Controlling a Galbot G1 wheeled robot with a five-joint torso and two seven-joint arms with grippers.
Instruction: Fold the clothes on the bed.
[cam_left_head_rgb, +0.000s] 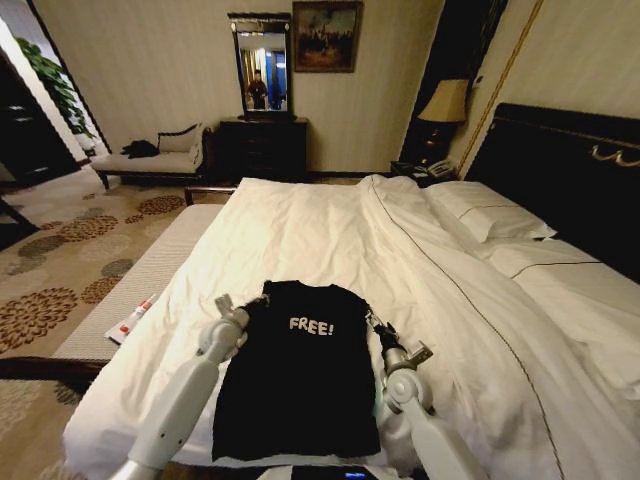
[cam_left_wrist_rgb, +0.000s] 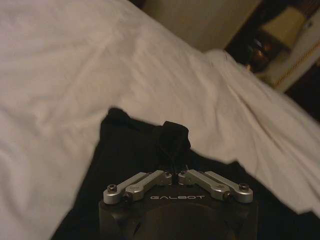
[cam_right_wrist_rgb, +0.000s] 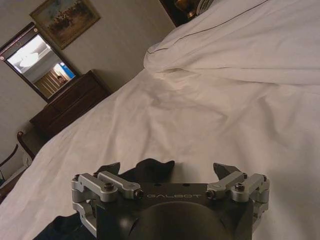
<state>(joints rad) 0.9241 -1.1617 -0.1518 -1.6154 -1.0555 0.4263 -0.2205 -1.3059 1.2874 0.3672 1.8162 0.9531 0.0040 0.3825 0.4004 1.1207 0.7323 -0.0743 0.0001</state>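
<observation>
The clothes are a black T-shirt (cam_left_head_rgb: 300, 375) with white "FREE!" lettering, lying flat near the front edge of the bed (cam_left_head_rgb: 330, 230). In the head view my left gripper (cam_left_head_rgb: 243, 310) sits at the shirt's left shoulder. In the left wrist view the left gripper (cam_left_wrist_rgb: 175, 172) is shut on a bunched-up lump of the black T-shirt (cam_left_wrist_rgb: 172, 140). My right gripper (cam_left_head_rgb: 378, 326) is at the shirt's right shoulder. In the right wrist view the right gripper (cam_right_wrist_rgb: 169, 169) is open wide, with an edge of the black T-shirt (cam_right_wrist_rgb: 150, 167) lying between its fingers on the white duvet.
White pillows (cam_left_head_rgb: 485, 215) and a dark headboard (cam_left_head_rgb: 570, 170) lie to the right. A pale bench (cam_left_head_rgb: 140, 285) with a small red-and-white item (cam_left_head_rgb: 135, 318) runs along the bed's left side. A chaise longue (cam_left_head_rgb: 150, 160), a dresser with mirror (cam_left_head_rgb: 262, 145) and a lamp (cam_left_head_rgb: 445, 105) stand at the far wall.
</observation>
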